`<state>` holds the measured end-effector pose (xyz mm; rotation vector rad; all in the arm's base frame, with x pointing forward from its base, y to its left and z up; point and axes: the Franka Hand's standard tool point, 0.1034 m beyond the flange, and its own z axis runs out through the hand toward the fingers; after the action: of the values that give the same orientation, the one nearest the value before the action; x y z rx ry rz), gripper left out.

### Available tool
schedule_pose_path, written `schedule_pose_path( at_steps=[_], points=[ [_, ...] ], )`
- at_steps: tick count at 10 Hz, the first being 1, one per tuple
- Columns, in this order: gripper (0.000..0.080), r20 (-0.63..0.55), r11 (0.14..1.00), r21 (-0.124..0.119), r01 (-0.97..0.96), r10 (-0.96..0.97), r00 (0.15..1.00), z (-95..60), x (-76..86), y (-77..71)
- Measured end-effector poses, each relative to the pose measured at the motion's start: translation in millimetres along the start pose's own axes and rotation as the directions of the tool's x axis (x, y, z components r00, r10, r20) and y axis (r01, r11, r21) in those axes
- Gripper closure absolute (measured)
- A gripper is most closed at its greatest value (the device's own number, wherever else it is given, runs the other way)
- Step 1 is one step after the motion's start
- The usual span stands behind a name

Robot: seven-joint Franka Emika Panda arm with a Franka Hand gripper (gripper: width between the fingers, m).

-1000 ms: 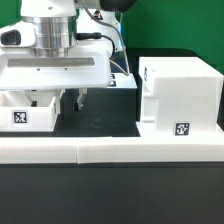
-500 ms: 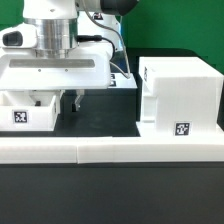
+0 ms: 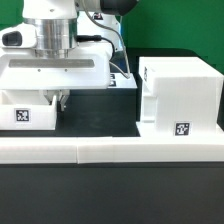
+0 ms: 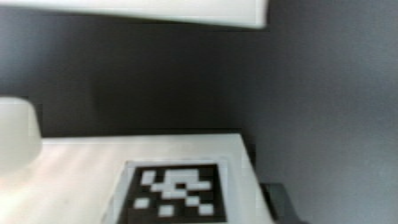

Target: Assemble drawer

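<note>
A small white tray (image 3: 28, 112) with a square tag stands at the exterior view's left, under my hand. My gripper (image 3: 56, 100) is down at its right wall. One dark finger (image 3: 63, 98) shows pressed against the outside of that wall and the other is hidden inside the tray, so the gripper looks shut on the wall. In the wrist view the tray's tagged face (image 4: 178, 190) fills the near part, with a dark finger (image 4: 278, 200) against its edge. The big boxy casing (image 3: 180, 95) stands apart at the right. A second tray is not in view.
The long low white wall strip (image 3: 110, 152) runs across the front of the dark table. A gap of dark table (image 3: 100, 115) lies between tray and casing. Cables (image 3: 120, 60) hang behind my hand.
The visible finger has moved toward the exterior view's left, from open table beside the tray up against the tray's right wall. The hand and casing have stayed in place; the tray has shifted slightly right.
</note>
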<state>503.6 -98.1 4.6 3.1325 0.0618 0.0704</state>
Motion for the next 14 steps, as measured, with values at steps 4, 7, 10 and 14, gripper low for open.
schedule_pose_path(
  at_steps=[4, 7, 10, 14],
  points=[
    [0.0758, 0.0, 1.0, 0.0, 0.0, 0.0, 1.0, 0.0, 0.0, 0.0],
    [0.0758, -0.005, 1.0, 0.01, 0.03, -0.03, 1.0, -11.7, 9.5, -24.6],
    [0.0758, -0.016, 0.999, 0.023, -0.03, 0.031, 0.999, -19.2, 18.4, -47.1],
    [0.0758, -0.013, 0.975, 0.009, 0.224, -0.224, 0.975, -14.6, 15.5, -41.6]
  ],
)
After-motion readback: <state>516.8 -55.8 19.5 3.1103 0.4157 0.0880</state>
